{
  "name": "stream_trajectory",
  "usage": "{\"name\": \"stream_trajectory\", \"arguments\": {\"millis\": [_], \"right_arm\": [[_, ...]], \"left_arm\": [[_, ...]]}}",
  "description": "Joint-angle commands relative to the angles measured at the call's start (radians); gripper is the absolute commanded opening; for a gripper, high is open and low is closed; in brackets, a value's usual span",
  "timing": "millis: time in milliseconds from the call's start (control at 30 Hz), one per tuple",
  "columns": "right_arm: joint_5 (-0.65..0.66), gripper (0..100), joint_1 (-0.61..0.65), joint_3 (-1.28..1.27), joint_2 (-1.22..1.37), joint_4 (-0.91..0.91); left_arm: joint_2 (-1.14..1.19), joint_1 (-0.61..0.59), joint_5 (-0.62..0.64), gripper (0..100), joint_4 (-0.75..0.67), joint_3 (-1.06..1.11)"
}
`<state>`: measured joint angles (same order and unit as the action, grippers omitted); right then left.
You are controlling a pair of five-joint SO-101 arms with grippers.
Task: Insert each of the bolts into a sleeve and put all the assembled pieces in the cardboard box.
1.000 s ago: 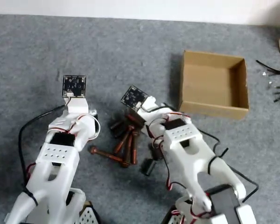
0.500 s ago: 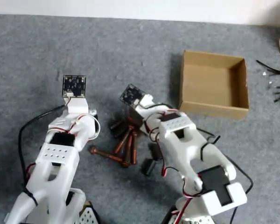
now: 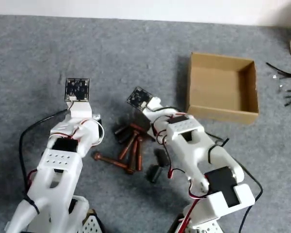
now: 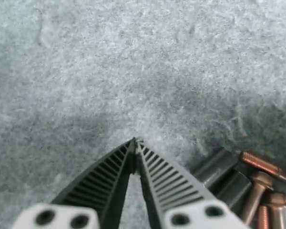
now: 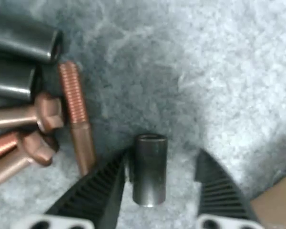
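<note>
Several copper bolts (image 3: 132, 148) and dark sleeves (image 3: 121, 132) lie in a loose pile between the two arms. The open cardboard box (image 3: 223, 87) stands to the pile's right. My right gripper (image 5: 161, 162) is open and low over the carpet, with one dark sleeve (image 5: 150, 169) lying between its fingers. A threaded bolt (image 5: 77, 119) lies just beside that sleeve. My left gripper (image 4: 135, 142) is shut on nothing, over bare carpet to the left of the pile, where sleeves (image 4: 219, 169) and bolts (image 4: 262, 179) show at its side.
Grey carpet (image 3: 136, 53) covers the table. Two more sleeves (image 3: 157, 165) lie near the right arm (image 3: 189, 141). Loose black wires and small parts (image 3: 286, 90) sit at the far right, beyond the box. A corner of the box (image 5: 279, 202) is close to my right gripper.
The right arm has shifted its pose, its upper part swinging left and toward the back, while its wrist stays over the pile. The left arm has not moved.
</note>
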<state>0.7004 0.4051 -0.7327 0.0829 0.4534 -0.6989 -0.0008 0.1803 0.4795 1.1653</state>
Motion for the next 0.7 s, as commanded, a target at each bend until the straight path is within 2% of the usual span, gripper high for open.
{"name": "stream_trajectory", "arguments": {"millis": [0,67,433,567,667], "right_arm": [[0.012,0.0,-0.025,-0.001,0.021,-0.007],[0.012,2.1,-0.025,-0.001,0.021,-0.007],[0.006,0.4,-0.070,-0.007,-0.044,-0.008],[-0.123,0.4,-0.073,-0.070,-0.216,-0.033],[-0.157,0.4,-0.074,-0.225,-0.341,-0.188]], "left_arm": [[-0.001,-0.004,0.002,1,-0.025,-0.004],[-0.001,-0.004,0.002,1,-0.025,-0.004],[-0.001,-0.004,0.000,1,-0.025,-0.004],[-0.001,-0.004,0.000,1,-0.025,-0.004],[-0.001,-0.004,0.002,1,-0.025,-0.004]]}}
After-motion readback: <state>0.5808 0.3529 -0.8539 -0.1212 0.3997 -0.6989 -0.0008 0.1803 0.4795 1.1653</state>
